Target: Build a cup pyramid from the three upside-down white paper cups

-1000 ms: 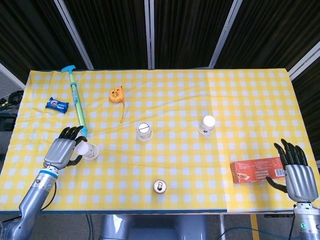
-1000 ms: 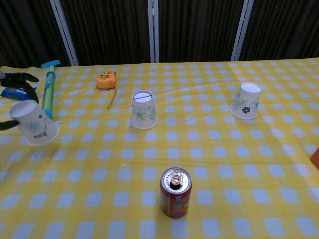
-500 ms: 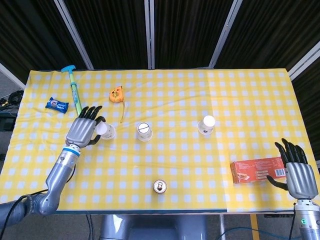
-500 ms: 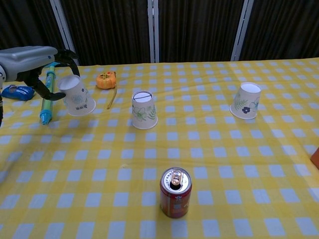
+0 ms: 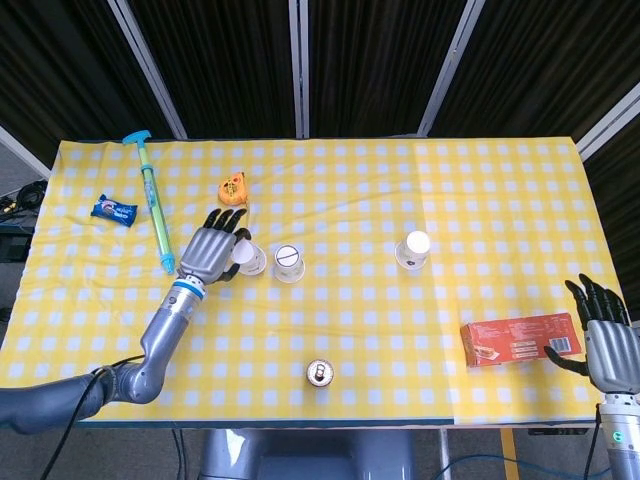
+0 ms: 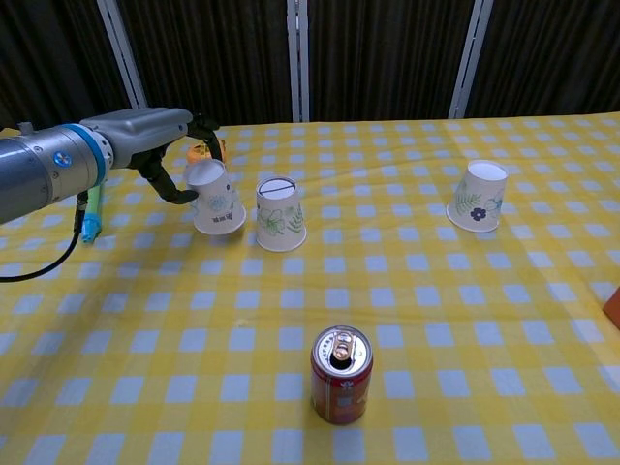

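My left hand grips an upside-down white paper cup just left of the middle cup; the two cups stand close, and I cannot tell whether they touch. The held cup is slightly tilted, its rim at or just above the cloth. A third cup stands apart to the right. My right hand is at the table's right front edge, fingers spread, holding nothing.
A red can stands near the front middle. A red box lies by my right hand. An orange tape measure, a green-blue syringe-like tool and a blue packet lie at the back left.
My left hand has carried its cup from the front left across to the right, up beside the middle cup. My right hand has shifted slightly to the right.
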